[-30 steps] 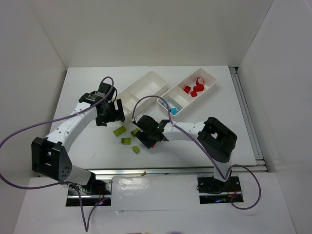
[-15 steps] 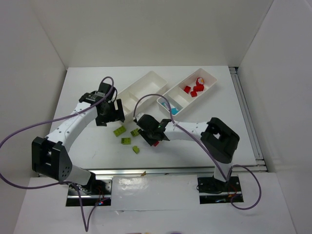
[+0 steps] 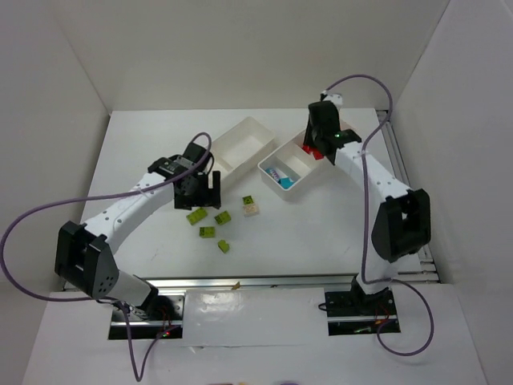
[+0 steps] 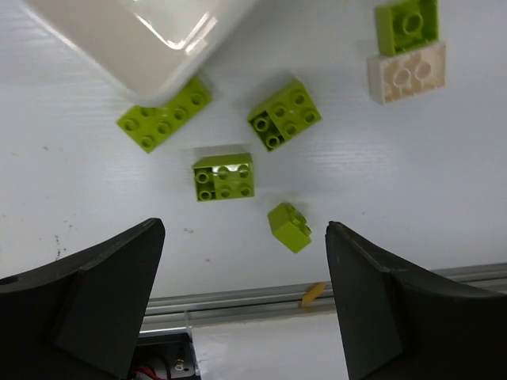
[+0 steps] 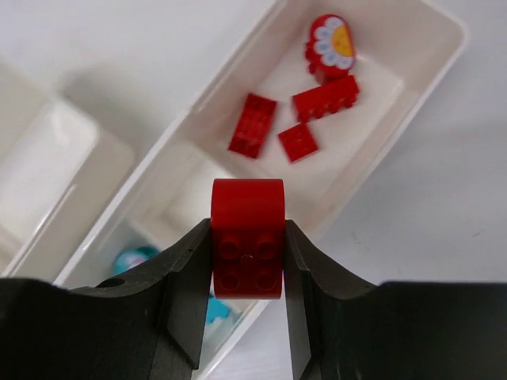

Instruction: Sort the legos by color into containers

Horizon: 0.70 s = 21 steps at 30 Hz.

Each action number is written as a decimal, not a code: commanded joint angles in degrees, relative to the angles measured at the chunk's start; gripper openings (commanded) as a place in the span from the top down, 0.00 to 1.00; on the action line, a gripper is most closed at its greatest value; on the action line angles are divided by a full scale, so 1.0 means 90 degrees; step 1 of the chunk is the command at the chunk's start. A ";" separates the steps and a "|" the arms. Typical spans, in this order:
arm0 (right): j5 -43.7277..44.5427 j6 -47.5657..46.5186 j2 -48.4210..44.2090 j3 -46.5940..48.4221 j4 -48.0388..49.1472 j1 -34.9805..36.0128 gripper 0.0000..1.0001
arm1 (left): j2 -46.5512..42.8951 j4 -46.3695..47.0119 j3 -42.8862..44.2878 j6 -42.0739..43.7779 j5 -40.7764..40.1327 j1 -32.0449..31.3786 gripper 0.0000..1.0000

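My right gripper (image 3: pixel 318 144) is shut on a red brick (image 5: pixel 247 237) and holds it above the right white tray (image 3: pixel 309 183), over the divider. That tray's far compartment (image 5: pixel 412 99) holds several red pieces (image 5: pixel 253 125). Its near one holds cyan bricks (image 3: pixel 280 178). My left gripper (image 3: pixel 199 192) is open and empty above loose lime green bricks (image 4: pixel 224 176), with the smallest (image 4: pixel 289 227) between its fingers in view. Another green brick (image 3: pixel 249 200) touches a beige brick (image 3: pixel 252 209). The left tray (image 3: pixel 240 144) looks empty.
A metal rail (image 3: pixel 280 279) runs along the table's near edge, with a small yellowish scrap (image 4: pixel 313 293) lying on it. White walls close in the back and both sides. The left tray's corner (image 4: pixel 150 39) overhangs one green brick (image 4: pixel 164 119).
My right arm has swung from the table's middle up and right to the right tray, carrying the red brick. My left gripper has shifted right, over the green bricks.
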 commanded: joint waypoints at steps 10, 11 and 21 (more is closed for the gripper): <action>-0.0268 0.0017 0.2752 0.2781 0.0004 -0.1183 0.66 | 0.0260 -0.0113 -0.0228 -0.0240 0.0112 -0.1036 0.02; -0.0269 0.0017 0.2880 0.2919 -0.0054 -0.1260 0.57 | 0.0260 -0.0055 -0.0287 -0.0299 0.0179 -0.1095 0.02; -0.0122 0.0085 0.2210 0.2601 0.0062 -0.1202 0.16 | 0.0533 0.0190 -0.0834 -0.0787 0.0815 -0.1807 0.10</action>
